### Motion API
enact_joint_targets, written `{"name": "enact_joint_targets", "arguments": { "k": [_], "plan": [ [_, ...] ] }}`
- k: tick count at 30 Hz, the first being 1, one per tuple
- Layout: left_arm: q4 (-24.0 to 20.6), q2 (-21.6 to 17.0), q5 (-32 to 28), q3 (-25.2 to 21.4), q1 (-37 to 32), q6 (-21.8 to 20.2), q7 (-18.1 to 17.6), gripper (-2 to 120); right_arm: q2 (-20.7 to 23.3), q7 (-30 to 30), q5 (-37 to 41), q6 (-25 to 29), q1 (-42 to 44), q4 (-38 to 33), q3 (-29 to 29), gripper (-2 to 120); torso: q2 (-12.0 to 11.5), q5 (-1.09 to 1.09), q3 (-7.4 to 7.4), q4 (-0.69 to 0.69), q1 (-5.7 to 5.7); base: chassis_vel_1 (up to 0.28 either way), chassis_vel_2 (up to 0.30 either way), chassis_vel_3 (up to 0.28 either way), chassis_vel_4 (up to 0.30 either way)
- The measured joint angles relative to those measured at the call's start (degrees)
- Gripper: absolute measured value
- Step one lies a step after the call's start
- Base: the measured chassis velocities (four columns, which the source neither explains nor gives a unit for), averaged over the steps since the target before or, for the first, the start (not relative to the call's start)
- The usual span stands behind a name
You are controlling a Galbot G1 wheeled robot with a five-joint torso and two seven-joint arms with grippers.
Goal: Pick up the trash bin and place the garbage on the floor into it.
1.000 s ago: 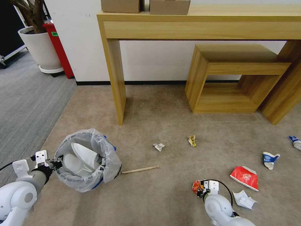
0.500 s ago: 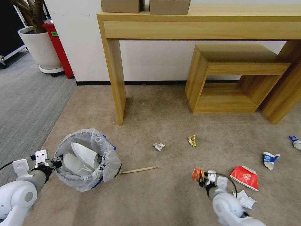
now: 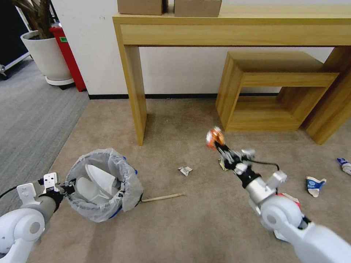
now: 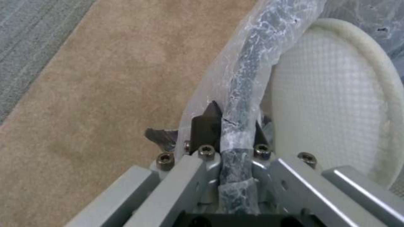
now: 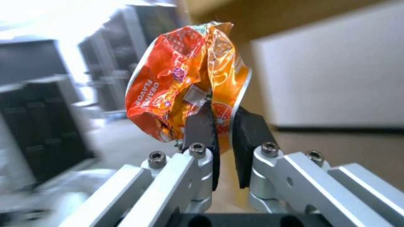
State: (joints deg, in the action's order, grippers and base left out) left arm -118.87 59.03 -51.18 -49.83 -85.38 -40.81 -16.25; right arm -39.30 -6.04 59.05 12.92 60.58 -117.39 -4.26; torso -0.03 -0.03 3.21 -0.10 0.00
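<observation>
- The beige carpet (image 3: 190, 226) covers most of the floor; a grey carpet (image 3: 25, 120) adjoins it on the robot's left, below a white wall.
- A tall wooden table (image 3: 234, 29) stands against the wall, its right end cut off by the frame; two cardboard boxes (image 3: 140, 6) on top are cropped at the upper edge.
- A low wooden shelf unit (image 3: 270, 87) sits under the table.
- A white planter (image 3: 45, 54) and a red object (image 3: 69, 58) behind it are only partly visible in the far left corner.
- The trash bin (image 3: 104, 184) is at the lower left beside the table leg, two white slippers (image 3: 97, 180) inside; the liner hides most of its wall.
- The left gripper (image 4: 229, 126) is clamped on the bin's bagged rim.
- The right gripper (image 5: 223, 126) is raised over the carpet, pinching a crumpled orange wrapper (image 5: 189, 78); the room behind it is blurred.
- The right arm hides most of a red-white carton (image 3: 292, 199).
- A wooden stick (image 3: 162, 197), a blue-white wrapper (image 3: 314, 184) and a small crumpled scrap (image 3: 185, 170) lie on the carpet.
</observation>
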Motion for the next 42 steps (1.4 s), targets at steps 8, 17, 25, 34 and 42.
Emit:
{"name": "enact_joint_targets", "arguments": {
  "k": [8,17,25,34,42],
  "plan": [
    [-3.5,0.0,-1.9,0.6,0.2,-1.3,-1.7,0,5.4,-5.2,5.7,-0.6,-13.9,-6.3,15.1,7,0.0,0.02,0.0,-0.02,0.0,0.0,0.0,0.0,0.0],
    [-5.3,0.1,-2.3,0.7,-0.1,-1.4,-2.1,0,2.9,-1.7,10.1,-2.5,-34.3,-4.1,37.7,7,0.0,0.02,0.0,-0.01,0.0,0.0,0.0,0.0,0.0],
    [-6.4,0.1,-2.6,0.5,-0.1,-1.4,-2.1,0,-4.7,6.0,14.7,-7.3,-49.4,0.3,51.2,7,0.0,0.0,0.0,0.0,0.0,0.0,0.0,0.0,0.0],
    [-7.1,0.0,-3.3,0.0,-0.1,-1.4,-2.1,0,-12.1,14.6,17.3,-13.9,-52.7,4.0,57.3,7,0.0,0.01,0.0,-0.02,-0.01,0.0,0.0,0.0,0.0],
    [-7.2,0.3,-3.4,0.0,0.1,-1.4,-2.1,0,-17.0,19.2,17.4,-16.2,-53.4,7.6,60.0,7,0.0,0.01,0.0,-0.01,-0.01,0.0,0.0,0.0,0.0]
  ]
}}
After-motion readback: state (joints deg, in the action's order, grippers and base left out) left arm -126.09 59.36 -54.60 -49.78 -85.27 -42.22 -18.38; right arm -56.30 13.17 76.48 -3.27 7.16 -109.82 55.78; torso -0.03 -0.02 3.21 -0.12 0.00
